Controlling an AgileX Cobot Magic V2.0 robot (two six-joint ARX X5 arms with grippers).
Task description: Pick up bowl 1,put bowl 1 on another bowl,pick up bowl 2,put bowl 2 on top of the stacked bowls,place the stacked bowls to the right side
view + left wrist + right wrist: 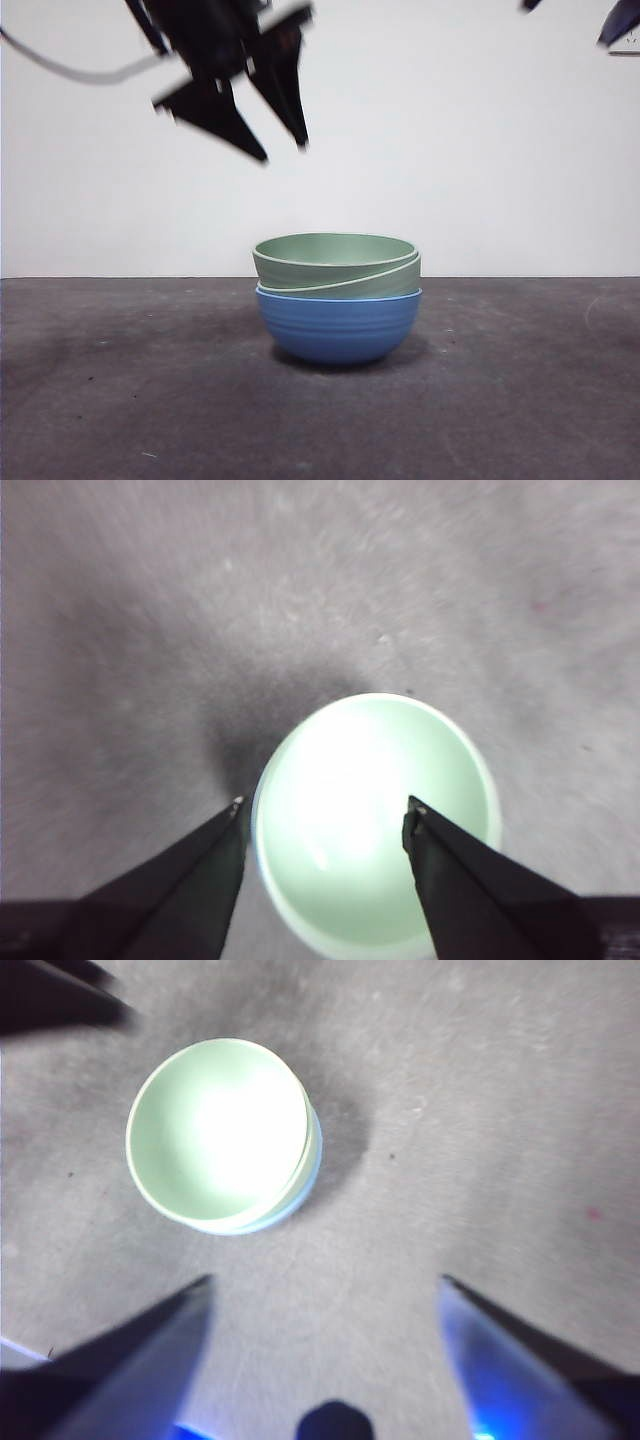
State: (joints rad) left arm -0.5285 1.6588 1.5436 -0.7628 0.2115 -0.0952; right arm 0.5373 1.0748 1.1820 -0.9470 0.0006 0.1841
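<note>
**Front view: stack built, lower green bowl sits crooked**

Front view shows the stack (338, 298) near mid-table (120, 400): blue bowl (338, 325) at the base, two green bowls nested in it. The lower green bowl is tilted, its rim higher on one side, so it is not fully seated in the blue bowl.

Left gripper (255, 120) hangs above and to one side of the stack, jaws partly open, nothing between them. In the left wrist view the left gripper (325, 815) frames the top bowl's rim from above, clear of it. Right gripper (325, 1285) is high, wide open and empty, well apart from the stack (225, 1138); in the front view it shows only as dark tips at the top corner.

Handling, as judgement:
- The bowls look like thin rigid plastic: light, stiff, smooth, probably slippery.
- Nested but loose, so expect the top bowl to shift or pop out if you jolt it.
- Take hold at the rim, one jaw inside and one outside, deep enough to pinch all three walls. If you catch only the green rims, the blue bowl may stay behind.
- You should lift low and move it level and slowly to the right.
</note>
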